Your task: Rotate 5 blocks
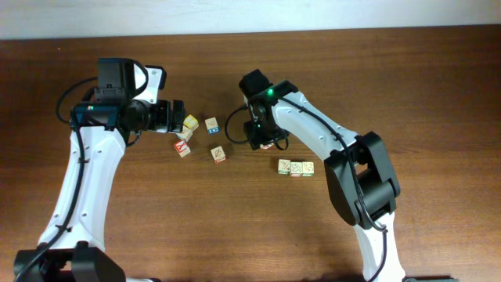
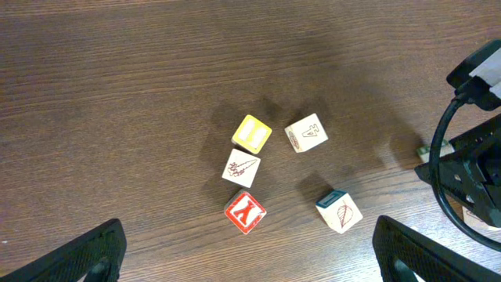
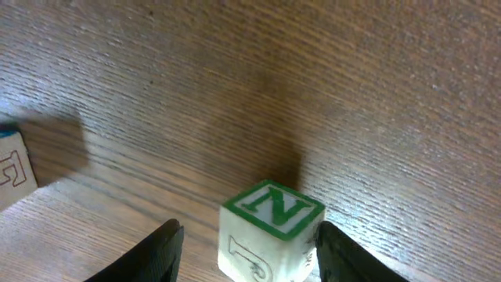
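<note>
A pale block with a green N on top (image 3: 270,231) stands on the table between the fingers of my right gripper (image 3: 249,235). Those fingers are open: there is a clear gap on the block's left side, while the right finger is close against it. From overhead the right gripper (image 1: 266,141) covers this block. Three blocks (image 1: 297,168) lie in a row to its right. My left gripper (image 1: 178,117) hangs wide open above a loose cluster: an A block (image 2: 306,132), a sketch block (image 2: 241,167) and a leaf block (image 2: 339,211). It touches none of them.
A yellow-faced cube (image 2: 251,134) and a cube with a red Y (image 2: 245,211) sit in the same cluster. Another cube (image 3: 12,168) shows at the left edge of the right wrist view. The right arm's cable and link (image 2: 462,157) reach in beside the cluster.
</note>
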`<state>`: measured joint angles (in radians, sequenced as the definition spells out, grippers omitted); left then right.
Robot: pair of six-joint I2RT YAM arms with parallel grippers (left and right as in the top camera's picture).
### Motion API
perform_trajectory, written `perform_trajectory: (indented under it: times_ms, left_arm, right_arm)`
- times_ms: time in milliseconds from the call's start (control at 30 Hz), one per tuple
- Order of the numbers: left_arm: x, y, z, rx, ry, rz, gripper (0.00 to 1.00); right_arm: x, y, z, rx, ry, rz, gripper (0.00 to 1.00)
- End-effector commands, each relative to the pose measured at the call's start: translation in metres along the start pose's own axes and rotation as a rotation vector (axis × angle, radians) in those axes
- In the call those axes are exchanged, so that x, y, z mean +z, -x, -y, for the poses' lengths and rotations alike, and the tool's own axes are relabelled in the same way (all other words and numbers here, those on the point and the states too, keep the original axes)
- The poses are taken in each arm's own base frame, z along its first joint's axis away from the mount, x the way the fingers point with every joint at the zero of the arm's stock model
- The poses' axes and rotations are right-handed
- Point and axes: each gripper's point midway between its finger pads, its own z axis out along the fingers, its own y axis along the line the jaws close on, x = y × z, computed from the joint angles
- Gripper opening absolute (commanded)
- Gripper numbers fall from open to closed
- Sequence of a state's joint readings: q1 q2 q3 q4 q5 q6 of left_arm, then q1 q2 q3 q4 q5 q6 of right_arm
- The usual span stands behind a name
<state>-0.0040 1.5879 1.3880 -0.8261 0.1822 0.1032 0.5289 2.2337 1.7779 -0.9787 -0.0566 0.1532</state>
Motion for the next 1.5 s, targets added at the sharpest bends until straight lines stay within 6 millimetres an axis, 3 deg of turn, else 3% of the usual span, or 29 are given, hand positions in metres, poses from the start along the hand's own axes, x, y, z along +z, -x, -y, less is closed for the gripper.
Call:
perform_trajectory:
  times_ms: [0,300,400,500,600,700,733,833,1067,1167,1467]
  left_arm:
    - [-0.004,0.008,-0.001,-0.009,0.006,0.019,0.99]
    - [-0.004,0.008,-0.001,-0.009,0.006,0.019,0.99]
    - [-0.004,0.008,-0.001,-0.009,0.006,0.019,0.99]
    - [-0.004,0.008,-0.001,-0.009,0.006,0.019,0.99]
    - [-0.004,0.008,-0.001,-0.009,0.006,0.019,0.99]
    - [-0.004,0.008,-0.001,-0.009,0.006,0.019,0.99]
    - [-0.004,0.008,-0.001,-0.009,0.006,0.019,0.99]
    - [-0.004,0.008,-0.001,-0.009,0.006,0.019,0.99]
    - [-0.004,0.008,-0.001,-0.009,0.006,0.019,0.99]
    - [-0.004,0.008,-0.001,-0.009,0.006,0.019,0.99]
    - [-0.004,0.008,-0.001,-0.009,0.006,0.019,0.99]
  right_arm:
    - [0.002,0.000,0.003,-0.006,-0.017,0.003,0.55]
    - [-0.006,-0.001,0.004,0.029,-0.024,-0.013,0.54]
    - [-0.007,-0.001,0.008,0.072,-0.053,-0.008,0.31]
    - [-0.010,-0.001,0.022,0.094,-0.149,0.002,0.22]
    - [-0.020,0.002,0.031,0.064,-0.317,0.042,0.18]
    - [-0.031,0.006,0.020,-0.031,-0.498,0.106,0.18]
    - [-0.036,0.007,0.007,-0.079,-0.555,0.141,0.19]
    - [-0.032,0.007,-0.010,-0.123,-0.575,0.165,0.19]
    - [-0.030,0.003,0.008,-0.145,-0.695,0.139,0.19]
    - [-0.013,-0.004,0.004,-0.178,-0.660,0.090,0.19]
    - [0.006,-0.015,-0.011,-0.225,-0.562,0.043,0.20]
